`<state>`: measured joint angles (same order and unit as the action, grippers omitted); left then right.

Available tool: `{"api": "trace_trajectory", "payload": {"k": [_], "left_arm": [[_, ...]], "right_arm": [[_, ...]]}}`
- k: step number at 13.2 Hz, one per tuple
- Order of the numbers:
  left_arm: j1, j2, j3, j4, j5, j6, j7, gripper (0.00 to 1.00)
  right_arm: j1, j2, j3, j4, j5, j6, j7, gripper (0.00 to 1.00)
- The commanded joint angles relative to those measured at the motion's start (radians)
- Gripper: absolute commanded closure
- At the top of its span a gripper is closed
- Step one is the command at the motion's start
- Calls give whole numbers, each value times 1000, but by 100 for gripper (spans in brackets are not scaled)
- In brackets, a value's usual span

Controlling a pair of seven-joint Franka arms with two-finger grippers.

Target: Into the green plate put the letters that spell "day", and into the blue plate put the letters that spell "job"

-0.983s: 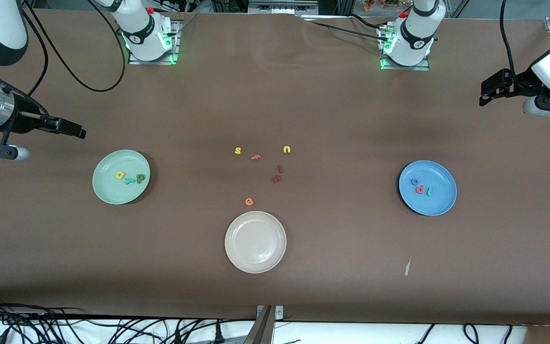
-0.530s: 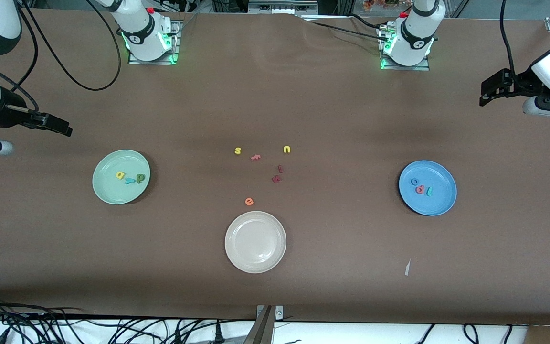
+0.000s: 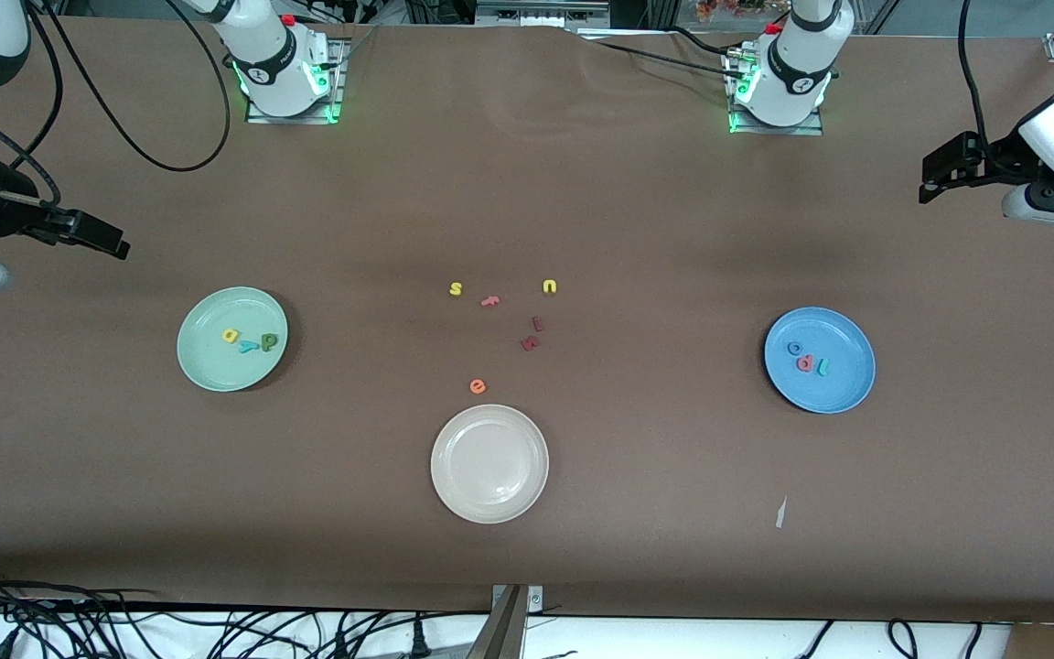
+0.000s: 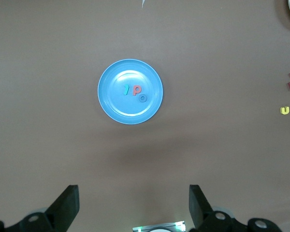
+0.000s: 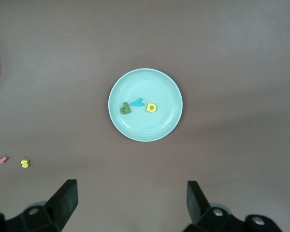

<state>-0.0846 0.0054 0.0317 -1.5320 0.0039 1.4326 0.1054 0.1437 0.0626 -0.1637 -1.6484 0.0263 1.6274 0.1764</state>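
Note:
The green plate holds the yellow a, the teal y and the dark green d. In the blue plate lie the blue o, the pink-red b and the teal j. My right gripper hangs open and empty, high over bare table at the right arm's end, near the green plate. My left gripper waits open and empty, high over the left arm's end, near the blue plate.
Loose letters lie mid-table: a yellow s, a pink f, a yellow u, two dark red ones and an orange e. A cream plate sits nearer the front camera. A white scrap lies near the front edge.
My right gripper has drawn back toward the right arm's end of the table, away from the green plate. The left arm and all letters have stayed put.

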Motion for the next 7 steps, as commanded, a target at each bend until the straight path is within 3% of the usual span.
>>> {"api": "trace_trajectory", "payload": {"k": [1,7], "left_arm": [[0,13,2,32,-2,-18,-1,0],[0,13,2,32,-2,-18,-1,0]], "right_arm": [[-13,-4,12,2,-11,5,-8,0],[-12,-1,13,12,-22,5,-6,0]]}}
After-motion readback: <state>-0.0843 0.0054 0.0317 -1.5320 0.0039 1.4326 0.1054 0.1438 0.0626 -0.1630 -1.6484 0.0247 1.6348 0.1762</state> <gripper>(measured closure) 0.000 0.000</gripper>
